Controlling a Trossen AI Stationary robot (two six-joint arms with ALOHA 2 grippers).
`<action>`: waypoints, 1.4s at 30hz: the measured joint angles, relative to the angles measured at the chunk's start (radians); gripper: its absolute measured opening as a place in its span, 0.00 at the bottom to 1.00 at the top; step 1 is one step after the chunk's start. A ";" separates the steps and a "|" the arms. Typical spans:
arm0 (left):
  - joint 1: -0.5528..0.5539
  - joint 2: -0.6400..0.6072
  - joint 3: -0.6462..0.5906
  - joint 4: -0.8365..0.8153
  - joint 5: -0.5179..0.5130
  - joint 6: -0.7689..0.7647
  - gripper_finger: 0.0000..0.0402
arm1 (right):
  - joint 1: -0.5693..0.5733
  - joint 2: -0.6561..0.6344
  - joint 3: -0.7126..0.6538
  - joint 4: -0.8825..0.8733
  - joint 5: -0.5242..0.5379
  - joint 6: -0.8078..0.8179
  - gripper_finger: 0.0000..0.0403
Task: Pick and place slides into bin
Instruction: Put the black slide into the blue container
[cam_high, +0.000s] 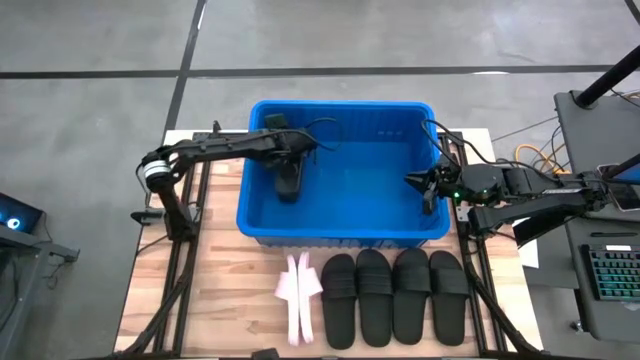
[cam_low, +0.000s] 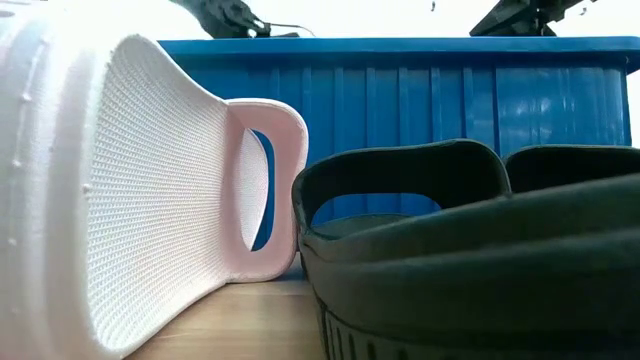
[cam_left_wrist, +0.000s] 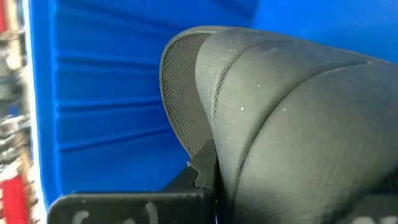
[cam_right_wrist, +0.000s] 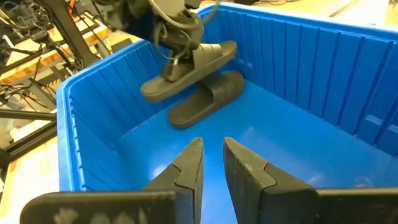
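The blue bin (cam_high: 340, 225) stands at the table's middle. My left gripper (cam_high: 288, 160) reaches into the bin's left half and is shut on a black slide (cam_right_wrist: 186, 68), which hangs above a second black slide (cam_right_wrist: 208, 99) lying flat on the bin's floor. My right gripper (cam_right_wrist: 212, 158) is empty, its fingers a narrow gap apart, just inside the bin's right wall (cam_high: 432, 190). On the table in front of the bin stand a pale pink pair (cam_high: 300, 295) on edge and several black slides (cam_high: 395, 295) lying flat side by side. My left gripper holds the black slide at its wide strap (cam_left_wrist: 186, 124); one finger (cam_left_wrist: 202, 171) shows at the strap's edge by the mesh lining, the other is hidden by the slide. The fingers come from above. The slide is lifted clear and tilted, one end (cam_right_wrist: 155, 90) lower.
The bin's ribbed walls (cam_low: 420, 100) rise high around both grippers. The bin's floor (cam_right_wrist: 280, 149) is bare in its right half. A pink slide (cam_low: 150, 190) and a black slide (cam_low: 470, 260) stand close to the low camera. Equipment and cables lie off the table's right edge (cam_high: 600, 200).
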 joint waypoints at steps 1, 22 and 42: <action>0.009 0.008 -0.005 0.004 -0.017 0.000 0.00 | 0.000 0.000 0.000 0.000 0.000 0.000 0.13; 0.093 0.144 -0.006 0.036 0.010 0.098 0.17 | 0.000 0.000 0.000 -0.009 -0.001 -0.004 0.13; 0.070 0.027 0.066 -0.205 0.159 0.171 0.97 | 0.000 0.000 0.000 -0.047 -0.002 -0.002 0.13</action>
